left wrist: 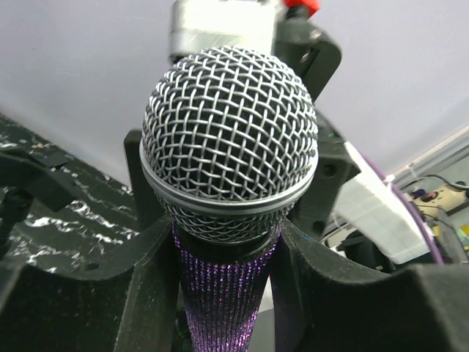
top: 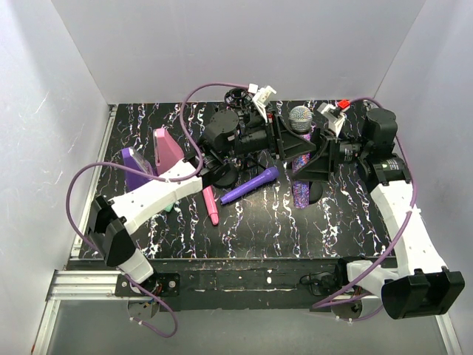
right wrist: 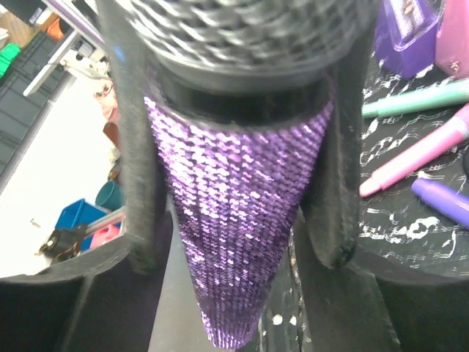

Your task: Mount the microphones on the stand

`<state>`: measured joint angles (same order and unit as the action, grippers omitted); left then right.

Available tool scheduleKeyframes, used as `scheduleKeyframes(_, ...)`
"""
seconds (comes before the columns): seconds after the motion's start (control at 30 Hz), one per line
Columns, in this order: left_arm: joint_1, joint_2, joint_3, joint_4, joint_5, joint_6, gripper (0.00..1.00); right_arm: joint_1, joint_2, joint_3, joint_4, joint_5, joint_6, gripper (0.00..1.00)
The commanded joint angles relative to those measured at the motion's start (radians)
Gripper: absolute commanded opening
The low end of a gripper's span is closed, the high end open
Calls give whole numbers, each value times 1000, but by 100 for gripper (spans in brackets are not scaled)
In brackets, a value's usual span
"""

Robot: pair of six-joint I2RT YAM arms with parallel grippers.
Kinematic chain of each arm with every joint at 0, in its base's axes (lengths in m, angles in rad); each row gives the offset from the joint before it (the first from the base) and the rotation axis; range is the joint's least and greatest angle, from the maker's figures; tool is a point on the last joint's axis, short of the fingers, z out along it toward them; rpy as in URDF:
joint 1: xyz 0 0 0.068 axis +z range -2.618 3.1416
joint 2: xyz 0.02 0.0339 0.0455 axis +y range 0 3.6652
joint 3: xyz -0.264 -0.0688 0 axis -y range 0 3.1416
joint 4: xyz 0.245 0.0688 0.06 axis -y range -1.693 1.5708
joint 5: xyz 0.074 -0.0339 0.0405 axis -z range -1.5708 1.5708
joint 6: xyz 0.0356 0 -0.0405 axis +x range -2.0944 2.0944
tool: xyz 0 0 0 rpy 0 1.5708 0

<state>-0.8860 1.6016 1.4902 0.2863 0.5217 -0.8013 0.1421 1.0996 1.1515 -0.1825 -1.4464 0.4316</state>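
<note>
Pink microphone (top: 212,207) is the nearest thing to the front edge, lying flat left of centre with its tip toward us, partly tucked under the left arm's white forearm. Just beside it on the right, the plain purple microphone (top: 250,185) lies at a slant, its far end angled toward the right edge. The mint green microphone (right wrist: 414,100) is down on the bench too, alongside the pink one on its left-edge side, and from overhead the left arm covers most of it. Now to mid-bench, right of centre, where both arms meet: the glittery purple microphone (left wrist: 223,183) is held head up, mesh ball on top, sequinned body tapering downward. The left gripper (left wrist: 227,249) comes at it from the left, its dark padded fingers (left wrist: 146,293) clamped on the neck just beneath the head. The right gripper (right wrist: 238,191) comes from the right, its fingers (right wrist: 337,183) open on either side of the upper body right under the collar, so only the left jaws are closed on this one microphone. Its tail hangs clear of the bench. Over toward the left edge, the pink wedge (top: 166,148) and purple wedge (top: 133,168) stand just beside each other. Farthest back, near the far edge, sits a black round piece (top: 236,96), too small to make out.
</note>
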Motion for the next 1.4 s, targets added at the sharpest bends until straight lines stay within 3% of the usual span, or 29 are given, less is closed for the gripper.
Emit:
scheduleKeyframes(0.0, -2, -130, 27, -126, -75, 109, 0, 8, 15, 161, -371, 85, -352, 82)
scheduleKeyframes(0.17, 7, -264, 31, -369, -175, 275, 0, 8, 163, 460, -891, 276, -811, 85)
scheduleKeyframes(0.27, 7, -347, 39, -525, -261, 368, 0, 11, 210, 560, -974, 371, -924, 85)
scheduleKeyframes(0.37, 7, -439, 32, -675, -383, 447, 0, 42, 239, 599, -937, 460, -933, 85)
scheduleKeyframes(0.53, 7, -598, -2, -860, -578, 556, 0, 154, 295, 607, -748, 634, -817, 83)
scheduleKeyframes(0.73, 7, -739, -116, -975, -751, 642, 0, 318, 247, 304, -130, 1076, -504, 82)
scheduleKeyframes(1.07, 7, -845, -215, -1006, -841, 596, 0, 406, 405, 226, 273, 1202, -475, 78)
scheduleKeyframes(1.37, 7, -859, -223, -1003, -855, 570, 0, 409, 499, 130, 552, 1140, -487, 72)
